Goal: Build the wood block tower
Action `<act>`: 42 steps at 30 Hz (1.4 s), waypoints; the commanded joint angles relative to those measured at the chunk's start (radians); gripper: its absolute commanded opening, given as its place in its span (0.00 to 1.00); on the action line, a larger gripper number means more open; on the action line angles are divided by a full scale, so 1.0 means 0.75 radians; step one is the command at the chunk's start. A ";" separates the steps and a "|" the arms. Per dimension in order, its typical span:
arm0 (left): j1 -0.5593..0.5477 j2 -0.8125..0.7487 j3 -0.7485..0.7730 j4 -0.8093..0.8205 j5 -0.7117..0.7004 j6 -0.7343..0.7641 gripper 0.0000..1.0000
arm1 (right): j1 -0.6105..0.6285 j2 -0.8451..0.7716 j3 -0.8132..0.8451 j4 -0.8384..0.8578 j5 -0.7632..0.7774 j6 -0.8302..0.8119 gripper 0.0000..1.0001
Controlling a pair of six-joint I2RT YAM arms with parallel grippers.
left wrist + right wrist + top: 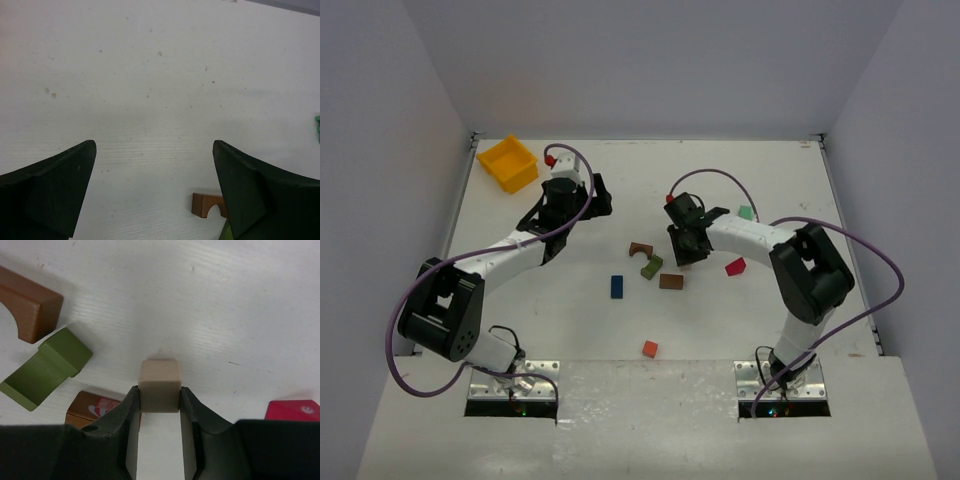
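While right jaws pinch a pale block (159,384), left jaws spread wide, yellow bin (523,177) far left.

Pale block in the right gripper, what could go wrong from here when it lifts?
1. The right gripper pinches the pale block only at its fingertips, with much of the block sticking out beyond them, so it may slip or twist on lifting.
2. The green arch and the brown block lie close beside the fingers; a sideways move could knock them.
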 commanded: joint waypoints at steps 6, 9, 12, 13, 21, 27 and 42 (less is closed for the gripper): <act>0.013 0.010 0.041 0.059 0.007 0.014 1.00 | -0.288 -0.171 -0.020 0.010 0.112 0.086 0.17; 0.013 0.011 0.043 0.059 -0.009 0.012 1.00 | -0.362 -0.175 -0.003 0.019 0.114 0.082 0.17; 0.013 0.013 0.043 0.055 -0.020 0.016 1.00 | -0.444 -0.163 0.057 0.021 0.124 0.056 0.17; 0.013 0.015 0.043 0.055 -0.023 0.016 1.00 | -0.460 -0.161 0.071 0.023 0.125 0.049 0.17; 0.013 0.019 0.049 0.051 -0.037 0.018 1.00 | -0.591 -0.105 0.234 -0.013 0.153 -0.055 0.17; 0.013 0.028 0.056 0.047 -0.052 0.018 1.00 | -0.670 0.002 0.401 -0.064 0.110 -0.118 0.18; 0.015 0.049 0.070 0.035 -0.063 0.028 1.00 | -0.713 0.164 0.578 -0.167 -0.002 -0.231 0.19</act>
